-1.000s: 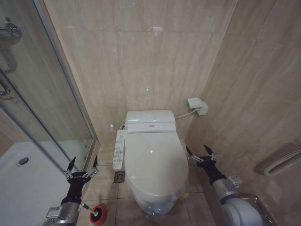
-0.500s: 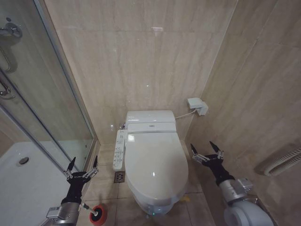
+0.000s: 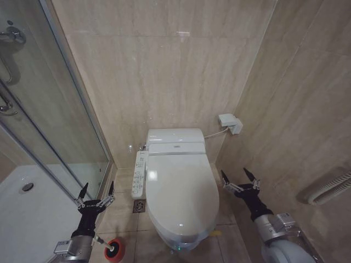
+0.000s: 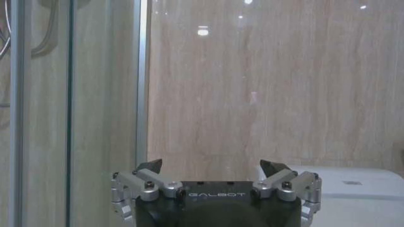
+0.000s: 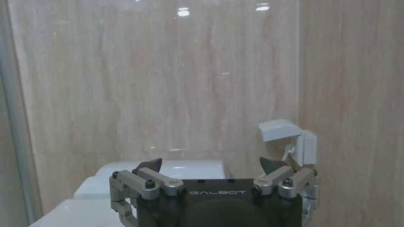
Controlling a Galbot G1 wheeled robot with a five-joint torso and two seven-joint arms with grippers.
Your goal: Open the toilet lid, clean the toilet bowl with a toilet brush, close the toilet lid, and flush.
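Hanging low at about eight o'clock in the head view, the left gripper point(image 3: 96, 192) is spread wide and holds nothing, its fingers point(image 3: 83, 192) pointing toward the back wall beside the glass shower door point(image 3: 60, 109). Just below it, at seven o'clock, there's the toilet brush point(image 3: 114, 249), red base on the floor tiles, close by the left arm. From the left wrist view the same gripper point(image 4: 211, 166) is open wide against the beige wall.

Centre of the picture now: the toilet lid point(image 3: 180, 194) is down, shut flat over the toilet bowl point(image 3: 178, 239), which peeks out under the lid's front edge at six o'clock. The control panel point(image 3: 139, 173) runs along the lid's left side.

Over at four o'clock, the right gripper point(image 3: 239, 180) hovers just beside the lid's right edge, fingers splayed wide, empty, not touching it. The right wrist view has that gripper point(image 5: 211, 166) gaping too, with the wall box point(image 5: 287, 139) at one o'clock above it.
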